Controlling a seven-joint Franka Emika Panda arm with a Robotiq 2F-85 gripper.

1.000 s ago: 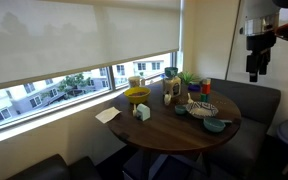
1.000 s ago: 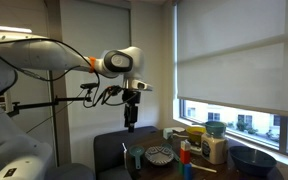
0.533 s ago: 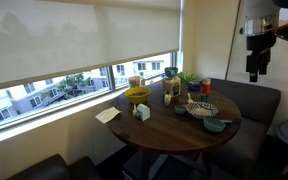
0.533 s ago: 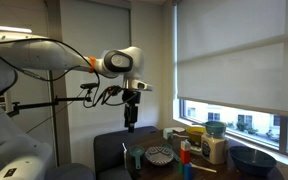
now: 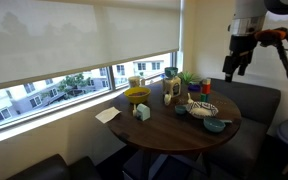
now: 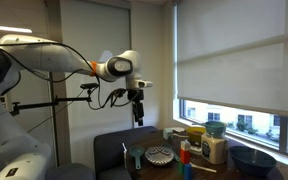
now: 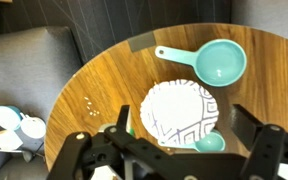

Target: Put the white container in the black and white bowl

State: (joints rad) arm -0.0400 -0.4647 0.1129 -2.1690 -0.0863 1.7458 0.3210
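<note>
One transfer on the list, not yet begun.

Gripper point(image 5: 230, 72): against a second ago, it has swung from over the sofa toward the bench point(image 5: 169, 135) and tipped off vertical. This is judged to be the opening approach, with no contact made. Fingers point(image 7: 259, 140) are spread wide with nothing between them.

White container point(image 5: 141, 112): upright toward the bench's window-side edge, just beside the yellow bowl point(image 5: 136, 96). It is untouched, well apart from the gripper, and absent from the wrist view.

Black and white bowl point(image 5: 202, 108): near the sofa-side edge, below the wrist camera, apparently empty.

Room: the air high over the bench is open. Bottles and cartons crowd the window edge. A teal bowl point(image 5: 214, 125) sits near the target dish. Descent onto the container looks freest from the room-side edge, where bare wood and a paper sheet point(image 5: 108, 115) lie.
</note>
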